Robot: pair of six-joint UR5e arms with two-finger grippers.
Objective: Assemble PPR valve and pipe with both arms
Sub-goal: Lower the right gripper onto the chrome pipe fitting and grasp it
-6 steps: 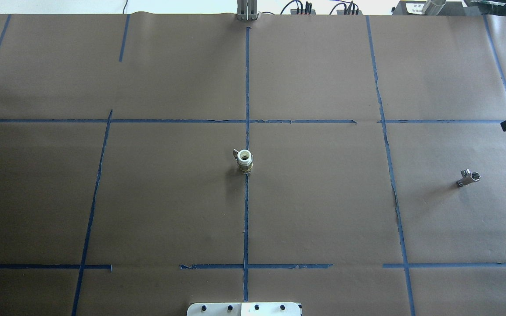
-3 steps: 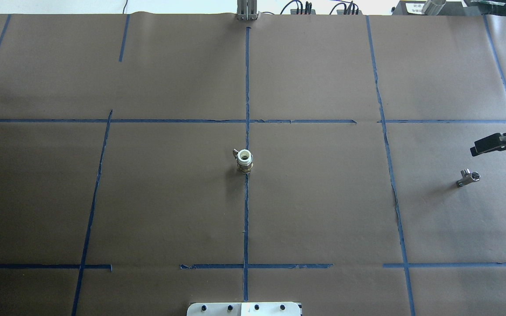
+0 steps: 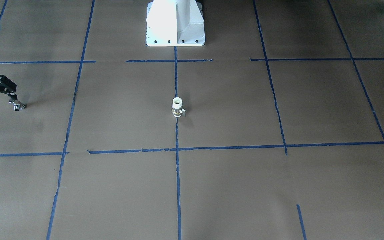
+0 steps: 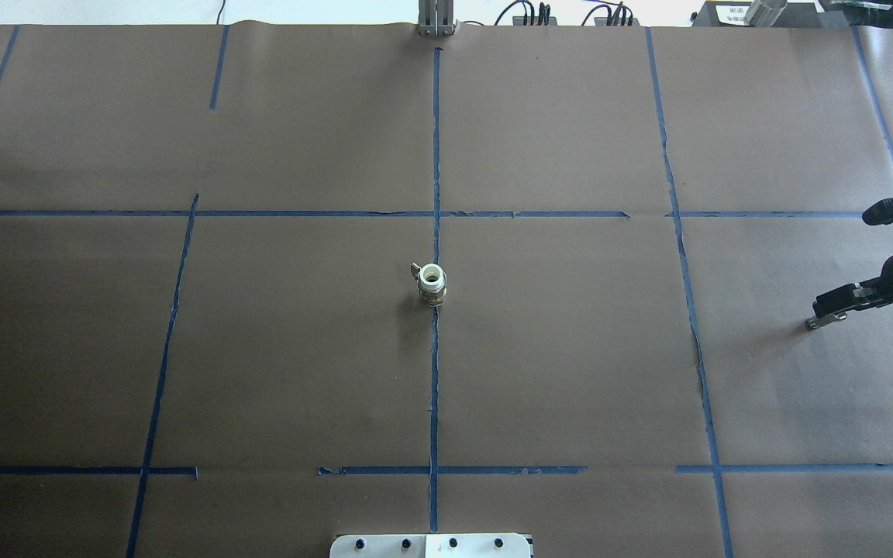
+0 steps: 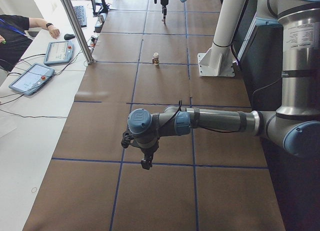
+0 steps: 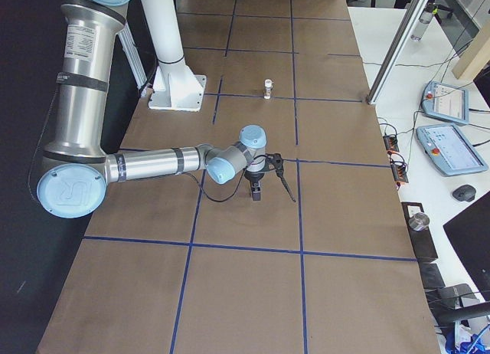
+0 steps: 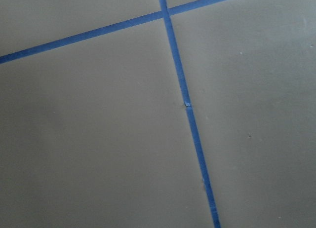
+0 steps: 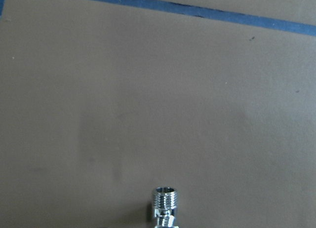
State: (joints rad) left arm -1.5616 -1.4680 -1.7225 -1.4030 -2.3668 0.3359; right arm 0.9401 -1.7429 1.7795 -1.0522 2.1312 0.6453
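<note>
The PPR valve [image 4: 432, 284] stands upright on the centre tape line, white end up; it also shows in the front view [image 3: 177, 107]. The chrome pipe [image 4: 811, 324] lies at the far right, partly covered by my right gripper. My right gripper [image 4: 843, 262] is open wide and low over the table, one finger [image 4: 834, 300] right above the pipe. The front view shows this finger beside the pipe [image 3: 18, 106]. The right wrist view has the pipe [image 8: 164, 208] at its bottom edge. My left gripper [image 5: 146, 164] shows only in the left exterior view, over bare paper; I cannot tell its state.
Brown paper with blue tape lines covers the table. The white pedestal [image 3: 175, 23] stands at the robot's side, behind the valve. Tablets [image 5: 30, 77] and an aluminium post [image 5: 75, 26] are on the operators' side, beyond the table's far edge.
My right gripper has come in from the right edge and moved down to the pipe; one finger now covers part of it. The valve and pipe have not moved.
</note>
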